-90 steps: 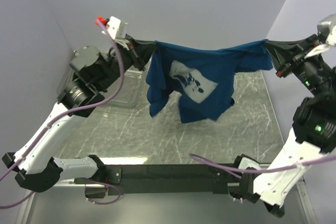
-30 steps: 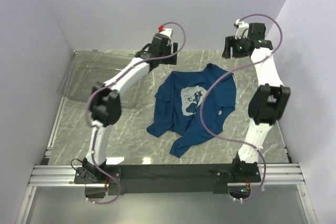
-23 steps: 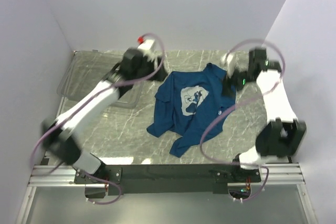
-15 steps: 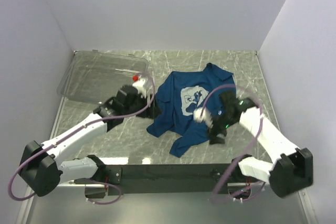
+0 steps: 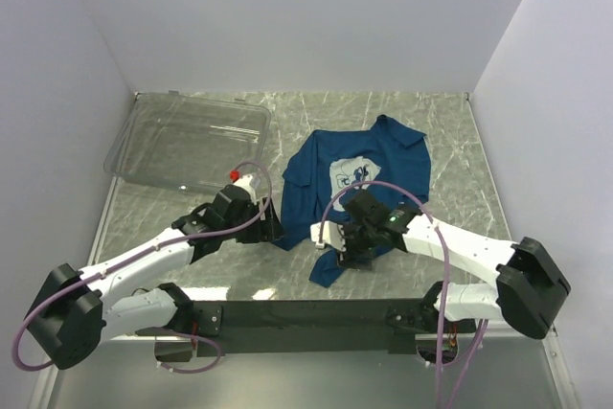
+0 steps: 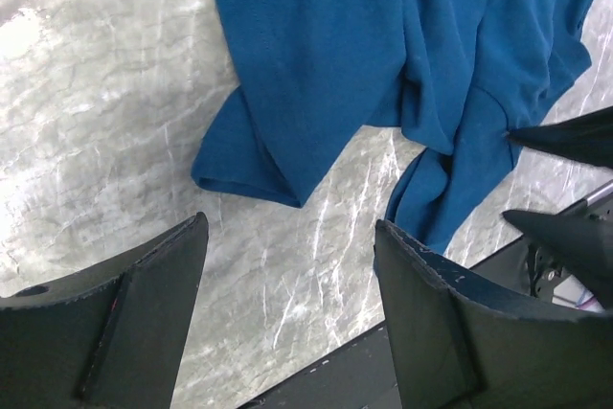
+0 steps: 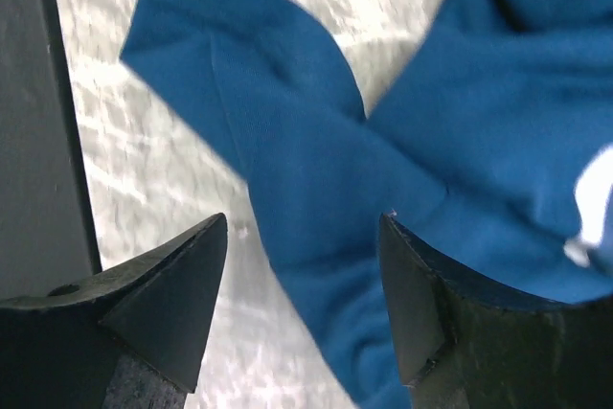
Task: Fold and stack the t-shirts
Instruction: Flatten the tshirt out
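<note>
Both arms have swung near: left gripper (image 6: pixel 287 229) and right gripper (image 7: pixel 302 224) hang open, empty, over the near edge of the dark blue t-shirt (image 5: pixel 388 155) — we judge a regrasp comes next.

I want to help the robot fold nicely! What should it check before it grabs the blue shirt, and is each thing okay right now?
1. left gripper open: ok, jaws wide over bare table beside a corner of the t-shirt.
2. right gripper open: ok, jaws wide above blue cloth.
3. t-shirt lying flat: not ok, its near edge is bunched and twisted.
4. print facing up: ok.
5. t-shirt apart from the clear bin: ok.
6. Fingers touching cloth: cannot tell.
</note>
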